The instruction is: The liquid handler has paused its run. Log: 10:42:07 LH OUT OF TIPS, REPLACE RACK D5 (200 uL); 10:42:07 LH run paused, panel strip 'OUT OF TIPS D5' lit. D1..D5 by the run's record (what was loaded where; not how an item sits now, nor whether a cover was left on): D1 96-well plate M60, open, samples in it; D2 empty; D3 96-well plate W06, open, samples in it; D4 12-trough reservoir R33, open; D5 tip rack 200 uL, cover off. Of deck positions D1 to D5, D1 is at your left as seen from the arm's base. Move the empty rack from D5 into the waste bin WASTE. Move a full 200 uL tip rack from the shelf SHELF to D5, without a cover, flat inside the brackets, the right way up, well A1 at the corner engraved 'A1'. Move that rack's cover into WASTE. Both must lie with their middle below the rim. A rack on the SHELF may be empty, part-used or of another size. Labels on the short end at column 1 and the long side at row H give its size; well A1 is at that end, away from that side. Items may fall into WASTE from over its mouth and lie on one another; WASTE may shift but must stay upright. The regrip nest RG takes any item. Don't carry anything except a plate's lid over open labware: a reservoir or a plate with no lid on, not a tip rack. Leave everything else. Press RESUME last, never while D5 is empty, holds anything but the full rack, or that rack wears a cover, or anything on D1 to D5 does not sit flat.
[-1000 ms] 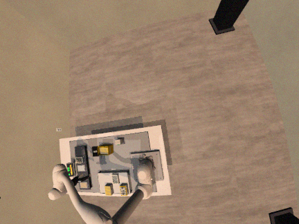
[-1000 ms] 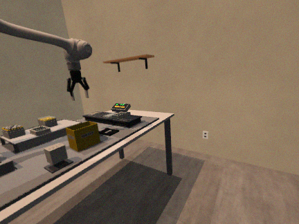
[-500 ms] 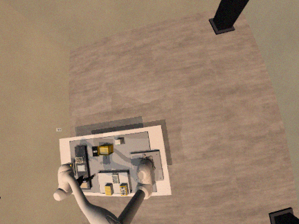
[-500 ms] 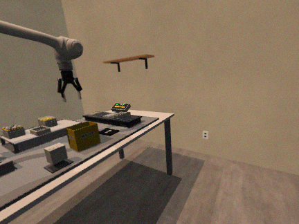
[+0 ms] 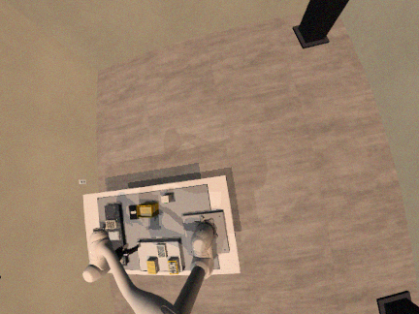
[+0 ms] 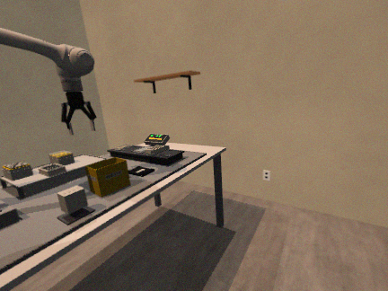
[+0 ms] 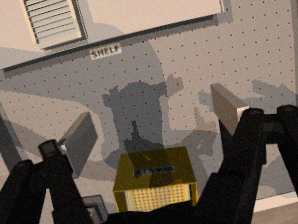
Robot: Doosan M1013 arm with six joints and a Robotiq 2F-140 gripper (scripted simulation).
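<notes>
My gripper (image 6: 78,118) hangs open and empty, high above the table. In the top view it (image 5: 126,251) is between the deck strip (image 5: 112,218) and the SHELF platform (image 5: 160,254). In the wrist view the fingers frame bare perforated table, with the yellow WASTE bin (image 7: 154,185) just below them and the SHELF label (image 7: 105,50) beyond. The bin (image 6: 108,176) stands upright. Racks sit on the SHELF: two with yellow tops (image 6: 60,157) (image 6: 17,171) and a pale one (image 6: 51,169). The deck (image 6: 145,154) holds labware too small to tell apart.
The black RG nest (image 6: 143,171) lies beside the bin. The control panel (image 6: 157,138) stands behind the deck with lit green marks. A small pale box on a dark base (image 6: 72,199) stands near the table's front edge. A wall shelf (image 6: 168,76) hangs above.
</notes>
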